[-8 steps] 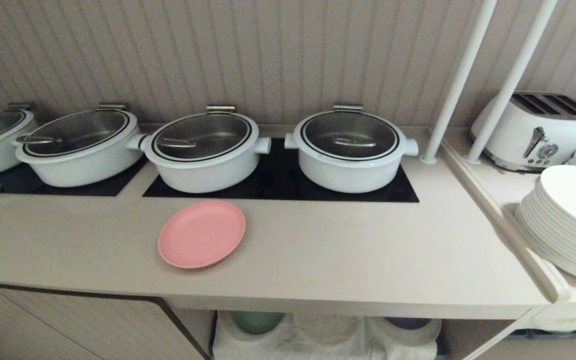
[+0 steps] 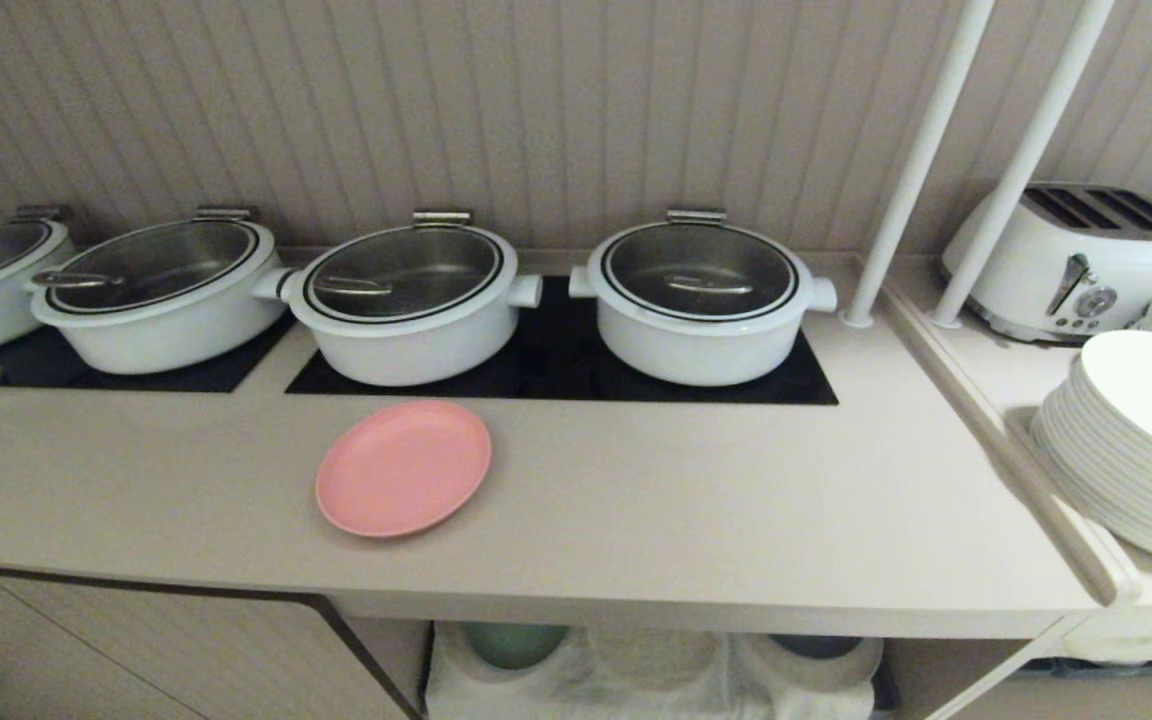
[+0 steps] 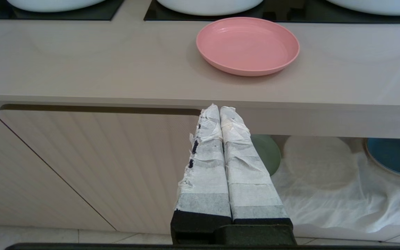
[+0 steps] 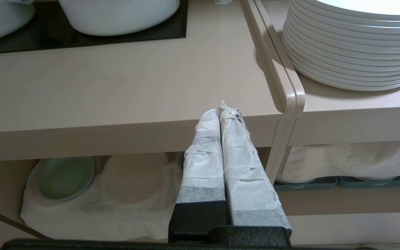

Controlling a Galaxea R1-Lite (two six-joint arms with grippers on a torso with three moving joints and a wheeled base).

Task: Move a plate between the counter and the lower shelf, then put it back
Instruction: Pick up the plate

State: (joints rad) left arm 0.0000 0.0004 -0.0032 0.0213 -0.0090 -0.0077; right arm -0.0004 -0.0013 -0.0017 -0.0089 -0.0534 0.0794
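An empty pink plate (image 2: 403,468) sits on the counter (image 2: 696,510). A green plate (image 4: 66,177) lies in the lower shelf (image 4: 123,208). The left gripper (image 3: 219,110) and right gripper (image 4: 225,110) are closed, holding nothing.

change: none | plate (image 2: 403,468): same spot on counter (image 2: 686,500)
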